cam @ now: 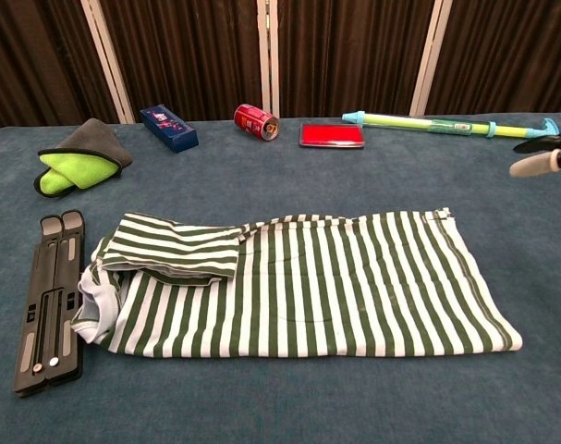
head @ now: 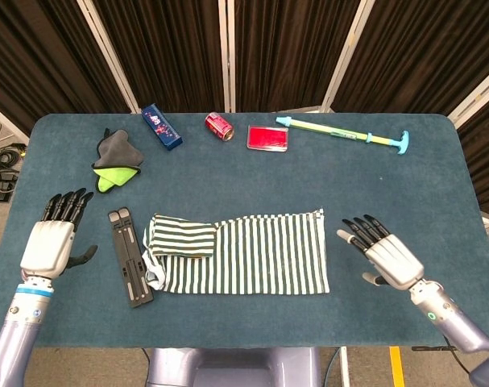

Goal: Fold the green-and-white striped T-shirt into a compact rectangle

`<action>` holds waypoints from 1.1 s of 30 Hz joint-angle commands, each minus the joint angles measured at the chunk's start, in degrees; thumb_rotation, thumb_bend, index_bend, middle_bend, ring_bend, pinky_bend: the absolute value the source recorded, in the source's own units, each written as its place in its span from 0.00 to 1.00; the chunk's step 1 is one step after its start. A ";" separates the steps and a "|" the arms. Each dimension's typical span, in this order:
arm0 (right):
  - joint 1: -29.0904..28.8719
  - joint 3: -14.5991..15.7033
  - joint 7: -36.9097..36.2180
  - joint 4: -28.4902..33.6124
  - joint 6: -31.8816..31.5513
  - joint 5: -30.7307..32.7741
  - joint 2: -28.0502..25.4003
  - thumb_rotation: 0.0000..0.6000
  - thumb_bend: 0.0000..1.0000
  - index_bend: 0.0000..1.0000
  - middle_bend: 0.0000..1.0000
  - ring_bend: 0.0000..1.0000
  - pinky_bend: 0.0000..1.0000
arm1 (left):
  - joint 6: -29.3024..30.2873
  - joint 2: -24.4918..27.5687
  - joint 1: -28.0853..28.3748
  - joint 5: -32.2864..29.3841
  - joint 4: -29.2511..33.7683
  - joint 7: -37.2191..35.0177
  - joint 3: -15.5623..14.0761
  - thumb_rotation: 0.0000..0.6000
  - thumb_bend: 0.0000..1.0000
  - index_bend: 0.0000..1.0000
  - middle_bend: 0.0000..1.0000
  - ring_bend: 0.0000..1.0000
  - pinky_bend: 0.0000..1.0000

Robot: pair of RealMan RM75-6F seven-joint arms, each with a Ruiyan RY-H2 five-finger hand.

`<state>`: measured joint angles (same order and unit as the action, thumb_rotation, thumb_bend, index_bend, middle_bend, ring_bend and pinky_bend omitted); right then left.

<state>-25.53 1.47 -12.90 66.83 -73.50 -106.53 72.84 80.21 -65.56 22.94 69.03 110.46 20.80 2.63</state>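
Note:
The green-and-white striped T-shirt lies flat on the blue table, folded into a long band, with one sleeve laid over its left end. My left hand hovers at the table's left edge, fingers apart, holding nothing; the chest view does not show it. My right hand is just right of the shirt's right edge, fingers spread and pointing toward the cloth, not touching it. Only its fingertips enter the chest view at the right border.
A black folding stand lies against the shirt's left end. Along the back are a grey-and-lime cloth, a blue box, a red can, a red case and a green-and-teal pump tube.

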 commanded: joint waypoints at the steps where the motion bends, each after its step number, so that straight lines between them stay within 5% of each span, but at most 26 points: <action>1: -4.39 1.43 -5.64 -8.25 1.72 -2.77 5.11 1.00 0.00 0.16 0.00 0.00 0.00 | -0.44 0.31 -0.22 0.00 -0.07 0.00 0.15 1.00 0.28 0.00 0.00 0.00 0.00; 15: -11.89 4.85 -17.24 -36.95 0.72 -5.15 21.44 1.00 0.00 0.11 0.00 0.00 0.00 | -1.50 -0.39 -1.07 -0.03 -0.83 1.28 1.27 1.00 0.28 0.00 0.00 0.00 0.00; 33: -14.00 8.54 -21.98 -50.44 1.70 -3.73 29.17 1.00 0.00 0.11 0.00 0.00 0.00 | -3.84 -1.32 -0.77 -1.32 -1.95 2.34 2.36 1.00 0.28 0.00 0.00 0.00 0.00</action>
<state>-39.44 9.82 -34.70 16.61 -71.88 -110.42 101.80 76.37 -66.89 22.18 67.71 108.51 23.15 4.98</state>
